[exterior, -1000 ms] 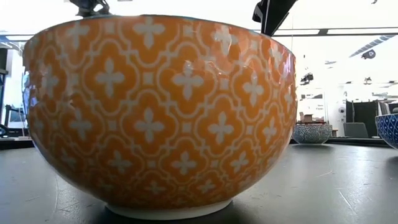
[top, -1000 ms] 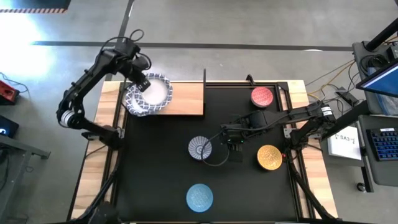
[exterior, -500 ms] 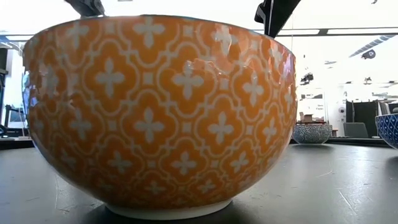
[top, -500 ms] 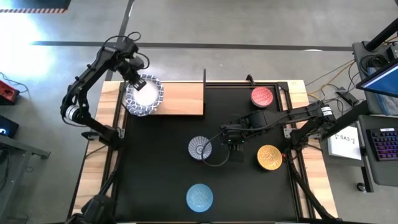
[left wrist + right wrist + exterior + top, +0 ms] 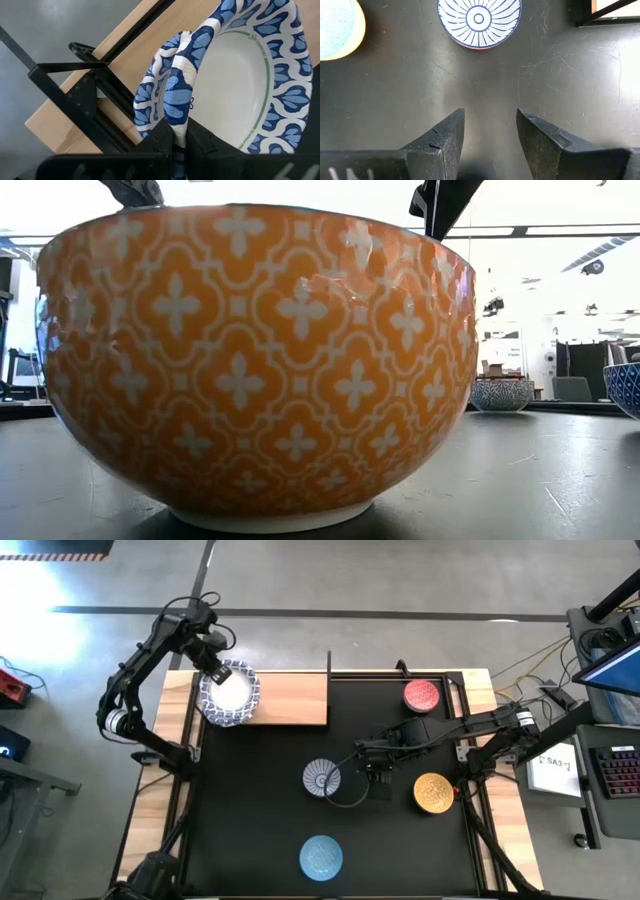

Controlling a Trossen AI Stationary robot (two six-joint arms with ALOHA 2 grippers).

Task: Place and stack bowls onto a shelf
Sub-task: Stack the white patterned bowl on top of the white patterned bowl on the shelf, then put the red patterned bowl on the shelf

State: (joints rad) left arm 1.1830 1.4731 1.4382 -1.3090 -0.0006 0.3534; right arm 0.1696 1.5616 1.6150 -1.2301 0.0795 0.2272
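The left gripper (image 5: 178, 145) pinches a white bowl's (image 5: 240, 85) blue-patterned rim over the shelf (image 5: 60, 125).

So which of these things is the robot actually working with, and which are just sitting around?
Part of the job:
- white bowl with blue rim, pinched by the left gripper
- wooden shelf
- radial-patterned bowl
- red bowl
- yellow bowl
- light-blue bowl
- right gripper, open

Just lying about:
- keyboard
- paper sheet
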